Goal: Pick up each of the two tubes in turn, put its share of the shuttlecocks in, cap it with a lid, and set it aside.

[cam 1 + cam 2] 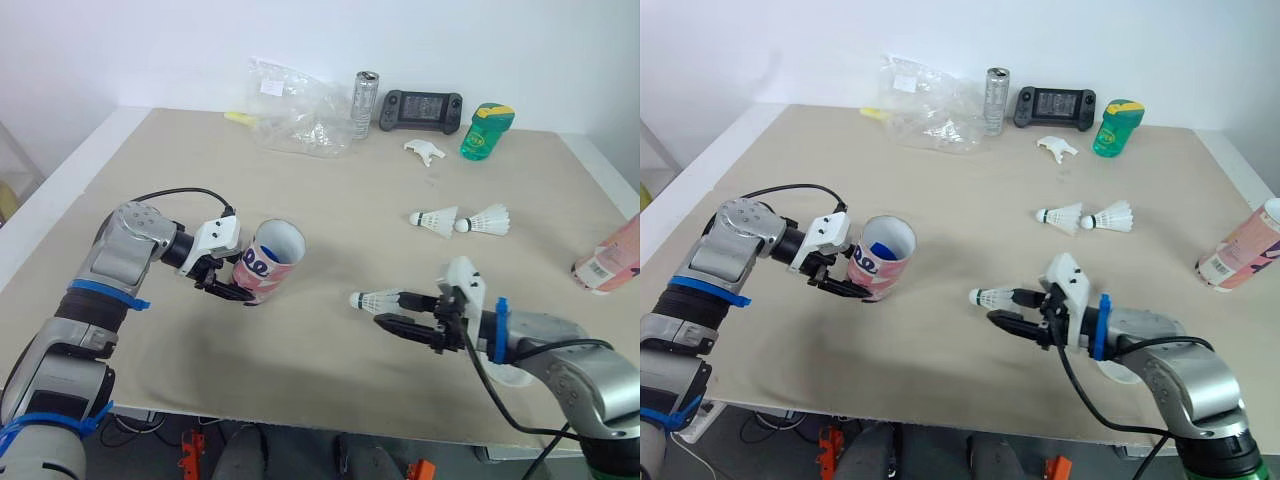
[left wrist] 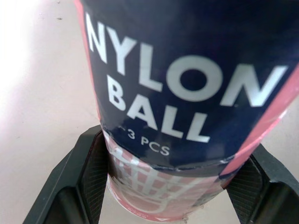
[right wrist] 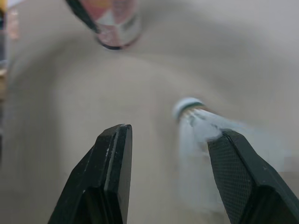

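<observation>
Pink-and-navy cardboard is sitting in the left gripper (image 1: 232,283): its two black fingers are squeezing the lower part of the tube (image 1: 272,262) from both sides. The tube is leaning with its open mouth turned up and toward the right gripper (image 1: 398,310), which looks like a way of offering an easy opening for loading.

To the right of the tube and slightly nearer the robot, a shuttlecock (image 1: 372,299) is lying on its side on the table (image 1: 330,200), with its cork end pointing toward the tube. The right gripper is reaching around it with fingers spread. The skirt is lying between them, closer to one finger, and is not pinched, so the grasp is probably only being lined up.

Farther right of the tube and farther from the robot, two more shuttlecocks (image 1: 435,220) are waiting side by side. Far to the tube's right, near the table edge, the second tube (image 1: 610,258) is standing upright.
</observation>
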Controlling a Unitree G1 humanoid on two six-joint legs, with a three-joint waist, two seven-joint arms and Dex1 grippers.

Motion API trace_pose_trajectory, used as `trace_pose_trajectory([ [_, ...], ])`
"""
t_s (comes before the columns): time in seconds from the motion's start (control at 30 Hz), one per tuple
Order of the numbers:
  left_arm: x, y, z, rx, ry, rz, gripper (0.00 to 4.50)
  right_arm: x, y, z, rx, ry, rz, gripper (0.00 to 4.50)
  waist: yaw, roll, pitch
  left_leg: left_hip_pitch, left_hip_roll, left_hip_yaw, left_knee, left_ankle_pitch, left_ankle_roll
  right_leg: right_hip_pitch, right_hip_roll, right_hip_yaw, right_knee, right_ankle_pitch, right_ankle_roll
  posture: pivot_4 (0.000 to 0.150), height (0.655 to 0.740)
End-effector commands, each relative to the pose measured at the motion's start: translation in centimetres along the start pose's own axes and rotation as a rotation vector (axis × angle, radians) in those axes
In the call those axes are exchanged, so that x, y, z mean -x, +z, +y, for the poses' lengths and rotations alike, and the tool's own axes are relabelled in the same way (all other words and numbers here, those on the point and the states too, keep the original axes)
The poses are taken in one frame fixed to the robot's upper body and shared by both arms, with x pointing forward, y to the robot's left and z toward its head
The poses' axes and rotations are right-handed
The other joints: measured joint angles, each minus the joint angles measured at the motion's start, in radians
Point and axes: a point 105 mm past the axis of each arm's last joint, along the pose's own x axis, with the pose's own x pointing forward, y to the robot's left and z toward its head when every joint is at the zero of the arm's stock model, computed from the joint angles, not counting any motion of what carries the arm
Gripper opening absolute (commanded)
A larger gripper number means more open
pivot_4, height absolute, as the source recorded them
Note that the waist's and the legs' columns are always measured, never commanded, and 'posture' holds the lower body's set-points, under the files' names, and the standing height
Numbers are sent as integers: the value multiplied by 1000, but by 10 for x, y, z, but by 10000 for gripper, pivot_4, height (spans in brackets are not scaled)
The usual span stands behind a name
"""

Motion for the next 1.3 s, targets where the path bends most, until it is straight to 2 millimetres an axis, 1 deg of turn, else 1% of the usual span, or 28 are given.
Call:
trace_pose_trajectory([
  [0.03,-3,-3,-5,8,-25,7,29887,-9,6,-1,29,-1,-15,27017,-1,0,0,0,0,0,0,0,0,0,0,0,0,0,0,1500,7394],
  [0.07,-3,-3,-5,8,-24,7,29887,-10,6,0,30,6,-19,24913,-1,0,0,0,0,0,0,0,0,0,0,0,0,0,0,1500,7394],
  [0.13,-3,-3,-5,9,-21,6,29887,-10,8,0,33,17,-30,18655,0,0,0,0,0,0,0,0,0,0,0,0,0,0,0,1500,7394],
  [0.17,-3,-3,-5,9,-21,6,29887,-9,9,1,35,22,-38,11786,0,0,0,0,0,0,0,0,0,0,0,0,0,0,0,1500,7394],
  [0.2,-3,-3,-5,9,-21,5,29887,-8,11,1,40,26,-44,9856,0,0,0,0,0,0,0,0,0,0,0,0,0,0,0,1500,7394],
  [0.27,-4,-2,-5,9,-21,4,29887,-5,17,0,58,17,-54,1216,0,0,0,0,0,0,0,0,0,0,0,0,0,0,0,1500,7394],
  [0.37,-4,-2,-4,8,-22,4,29887,-2,30,-3,104,-1,-76,1216,-1,0,0,0,0,0,0,0,0,0,0,0,0,0,0,1500,7394],
  [0.43,-4,-1,-4,8,-23,2,29887,1,63,-4,173,-14,-170,1216,-3,0,0,0,0,0,0,0,0,0,0,0,0,1,0,1500,7394],
  [0.5,-4,-1,-3,6,-22,2,29887,4,92,3,238,17,-252,1216,-4,0,0,0,0,0,1,0,0,0,0,0,0,2,0,1500,7394],
  [0.67,-6,0,-2,3,-22,-2,29887,4,146,25,428,108,-356,1216,-2,0,0,0,0,-1,0,0,1,1,0,-1,0,1,-1,1500,7394],
  [0.73,-6,1,-2,3,-23,-4,29887,0,159,35,475,163,-373,1216,-3,1,0,0,0,-1,0,0,1,0,-1,-1,0,0,-1,1500,7394],
  [0.77,-6,1,-3,3,-24,-5,29887,-4,160,42,502,203,-361,1216,-2,1,0,0,0,0,-1,0,1,-1,-1,-1,0,1,-1,1500,7394],
  [0.83,-7,1,-2,4,-23,-6,29887,-16,154,51,564,269,-290,1216,0,0,0,0,0,-2,-1,0,1,0,-1,-3,0,0,-2,1500,7394],
  [0.9,-6,1,-3,7,-22,-7,29887,-29,148,48,593,279,-228,1216,1,0,0,0,0,-2,-1,0,1,0,-1,-3,0,0,-3,1500,7394],
  [0.97,-6,0,-4,9,-23,-6,29887,-39,146,42,608,282,-194,1216,1,0,0,-1,0,-2,-1,0,1,0,-1,-3,0,0,-3,1500,7394],
  [1.07,-6,0,-6,13,-25,-7,29887,-52,137,39,642,309,-116,1216,-1,1,0,-1,0,0,-1,0,1,-1,-1,-3,0,0,-2,1500,7394],
  [1.17,-5,0,-7,17,-22,-9,29887,-59,137,38,669,326,-93,1216,-1,1,0,-1,0,-1,-1,0,1,-2,-1,-3,0,0,-3,1500,7394],
  [1.27,-4,0,-8,19,-19,-11,29887,-60,140,38,690,330,-99,1216,0,1,0,-1,0,-1,-2,0,1,-3,-1,-3,0,1,-5,1500,7394],
  [1.3,-4,0,-8,18,-18,-11,29887,-60,143,34,691,313,-104,1216,0,1,0,-2,0,-1,-2,0,1,-3,-1,-3,0,1,-6,1500,7394],
])
